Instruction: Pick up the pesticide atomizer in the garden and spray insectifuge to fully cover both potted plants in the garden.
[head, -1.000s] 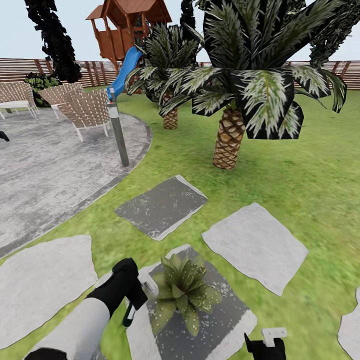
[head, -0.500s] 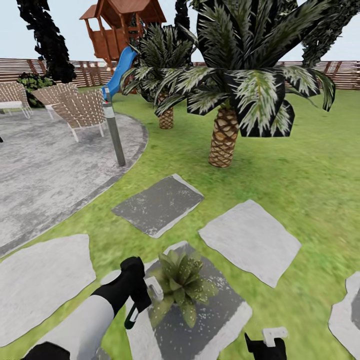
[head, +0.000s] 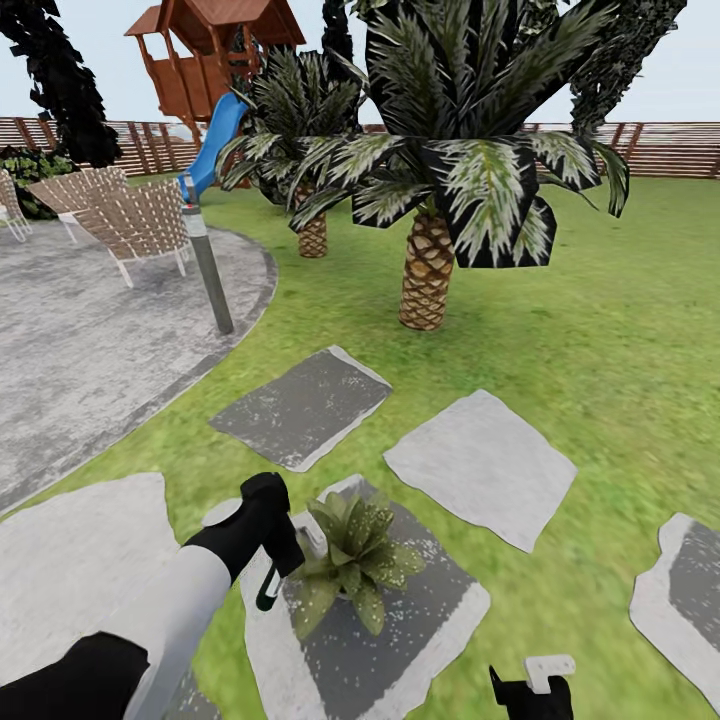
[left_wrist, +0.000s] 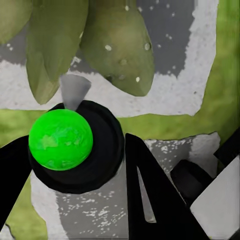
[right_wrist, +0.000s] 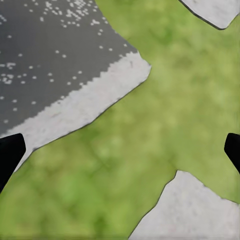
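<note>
The left gripper (head: 272, 560) is clamped on the atomizer (head: 285, 558), its dark fingers (left_wrist: 150, 195) on either side of the bottle's black and bright green top (left_wrist: 61, 139). The gripper's white bracket sits against the plant's leaves and its black slotted finger hangs below. The nozzle (left_wrist: 74, 91) points at the plant (head: 350, 562), which stands just right of the gripper on a grey stepping stone (head: 420, 640). Speckled leaves (left_wrist: 117, 50) hang close over the nozzle.

The right gripper (head: 530, 690) sits low at the near right edge, well apart from the plant. Its fingers (right_wrist: 10, 155) are spread wide over grass (right_wrist: 125, 165) and stone edges, with nothing between them.

More stones (head: 478, 465) lie around on the lawn (head: 620, 330), one darker (head: 300, 405) further off to the left. Beyond them stands a palm (head: 428, 262), with a second palm (head: 312, 225) behind it. To the far left is the patio (head: 90, 340) with a grey post (head: 208, 265) at its rim and woven chairs (head: 135, 225). A wooden play tower (head: 215, 55) with a blue slide (head: 212, 140) and the fence (head: 660, 150) close the far side.
</note>
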